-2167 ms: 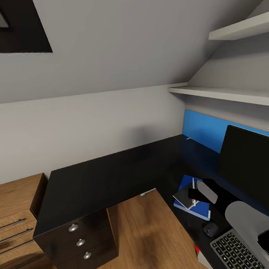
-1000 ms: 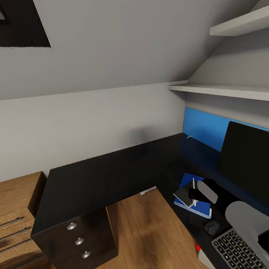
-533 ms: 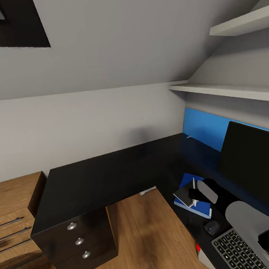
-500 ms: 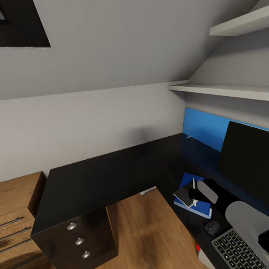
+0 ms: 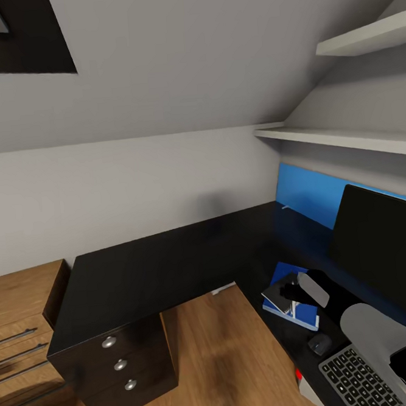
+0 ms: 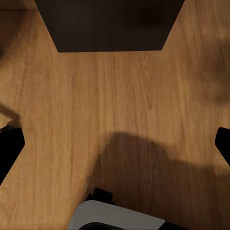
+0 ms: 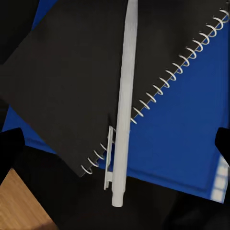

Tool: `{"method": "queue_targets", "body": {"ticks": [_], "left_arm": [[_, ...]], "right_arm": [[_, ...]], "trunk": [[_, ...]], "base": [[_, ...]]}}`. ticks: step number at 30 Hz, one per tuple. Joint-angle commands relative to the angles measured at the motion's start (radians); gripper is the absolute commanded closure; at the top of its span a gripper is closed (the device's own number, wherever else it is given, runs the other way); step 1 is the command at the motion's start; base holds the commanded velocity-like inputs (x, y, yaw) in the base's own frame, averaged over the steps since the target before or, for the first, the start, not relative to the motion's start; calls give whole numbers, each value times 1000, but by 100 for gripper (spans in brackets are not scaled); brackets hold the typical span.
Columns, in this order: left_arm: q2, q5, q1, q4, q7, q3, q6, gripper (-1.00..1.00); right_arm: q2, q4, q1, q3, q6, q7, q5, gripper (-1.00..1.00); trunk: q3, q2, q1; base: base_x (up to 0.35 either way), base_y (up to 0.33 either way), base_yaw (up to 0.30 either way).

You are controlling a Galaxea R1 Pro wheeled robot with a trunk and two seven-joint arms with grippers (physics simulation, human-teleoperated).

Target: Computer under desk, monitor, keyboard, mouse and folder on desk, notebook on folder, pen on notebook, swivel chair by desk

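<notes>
Head view: black desk (image 5: 159, 261); monitor (image 5: 381, 256), keyboard (image 5: 357, 380), mouse (image 5: 320, 343); blue folder (image 5: 304, 314) under notebook (image 5: 276, 296); right gripper (image 5: 290, 292) above, finger state unclear.
Left wrist view: wood floor (image 6: 115, 110); fingers (image 6: 8, 148) spread wide, holding nothing.
Right wrist view: pen (image 7: 123, 103) lying across notebook (image 7: 67, 81) on folder (image 7: 182, 139); fingers (image 7: 9, 148) apart, released.

pen (image 7: 125, 100) on notebook (image 7: 72, 81) — notebook on folder (image 7: 187, 139)

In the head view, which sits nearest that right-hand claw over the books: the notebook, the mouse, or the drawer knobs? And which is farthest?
1. Notebook, directly beneath the right gripper, on the blue folder.
2. Mouse, on the desk beside the keyboard.
3. Drawer knobs, far across the floor on the desk's left side.
</notes>
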Motion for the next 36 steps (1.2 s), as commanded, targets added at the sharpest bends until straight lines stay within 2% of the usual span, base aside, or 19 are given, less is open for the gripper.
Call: {"method": "queue_targets", "body": {"ticks": [1,14,26,31,36], "left_arm": [[0,1,0,-2,8,-5,-1,-100],[0,1,0,-2,8,-5,-2,-100],[1,2,0,-2,8,-5,-2,-100],[2,1,0,-2,8,-4,-2,-100],[2,1,0,-2,8,-4,-2,-100]], "right_arm": [[-1,-3,-1,8,2,-8,-11,-100],[-11,-14,-1,2,4,4,-13,-100],[-10,-70,-1,2,1,7,-14,-100],[1,-103,0,6,1,5,-15,-100],[33,-118,0,8,0,2,-14,-100]], "trunk": [[2,7,-4],[43,98,-54],[80,182,-100],[96,217,-119],[102,231,-126]], "base": [[0,0,0],[0,0,0],[0,0,2],[0,0,104],[0,0,206]]}}
